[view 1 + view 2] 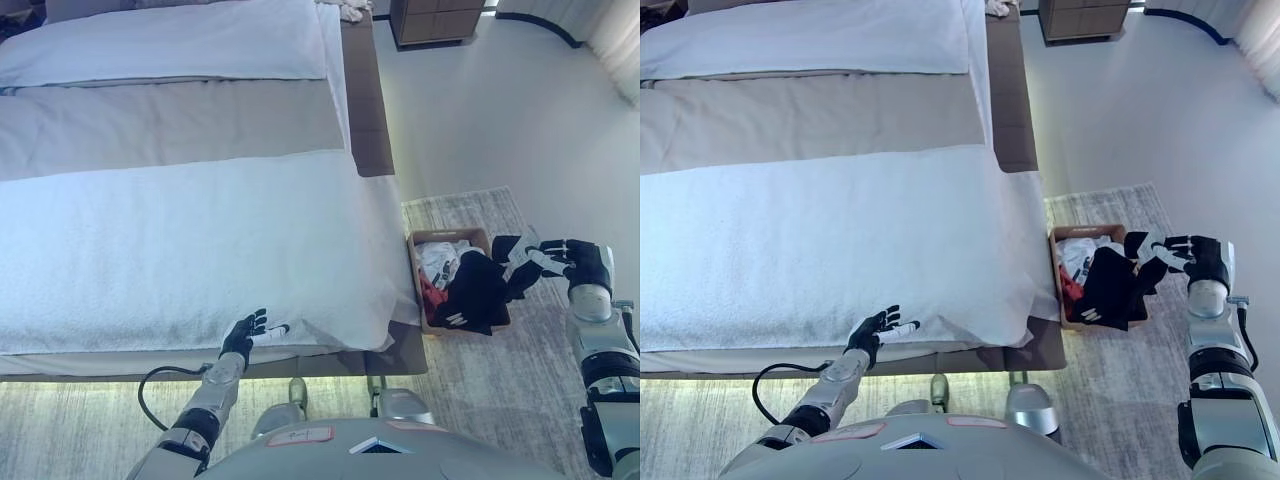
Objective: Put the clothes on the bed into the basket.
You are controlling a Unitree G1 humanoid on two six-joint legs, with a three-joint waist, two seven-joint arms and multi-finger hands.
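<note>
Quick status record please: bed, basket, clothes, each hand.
bed: white cover, no loose clothes seen on the near part; something pale at the far corner, unclear
basket: on the rug at the bed's right side
clothes: black garment draped over the basket's front, white and red items inside
left hand: open, hovering above the bed's near edge
right hand: over the basket's right side, fingers on the black garment's edge; grip unclear

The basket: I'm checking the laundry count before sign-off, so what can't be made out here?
- Basket: the black garment covers its lower contents in both views.
- Right hand: whether it pinches the garment is too small to tell.
- Pale bundle at the bed's far corner: cut off by the top edge; maybe clothing.
- Left hand hovers open above the bed's near edge.
</note>
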